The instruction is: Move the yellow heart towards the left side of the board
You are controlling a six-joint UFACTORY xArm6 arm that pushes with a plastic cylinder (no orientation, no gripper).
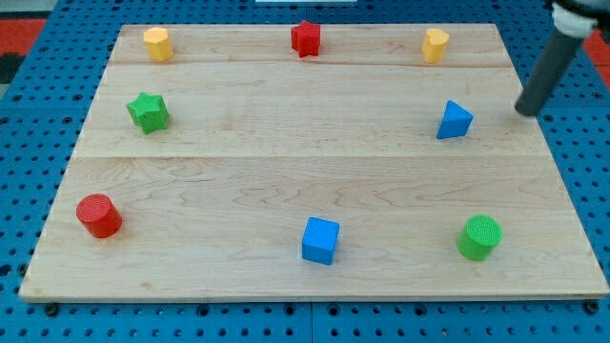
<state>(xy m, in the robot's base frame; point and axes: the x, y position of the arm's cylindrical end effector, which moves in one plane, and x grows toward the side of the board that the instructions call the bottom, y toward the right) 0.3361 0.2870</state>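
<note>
The wood counter (286,181) is holding 8 blocks. No fingers on this arm, just a rod holding nothing. My tip (526,111) is sitting at the view's right, just right of the blue triangle (455,120). The yellow heart (435,45), prob the top-right yellow one, is sitting near the top edge. If I'm pushing it off-centre, it's prob spinning away or bumping the red star (305,38)
</note>
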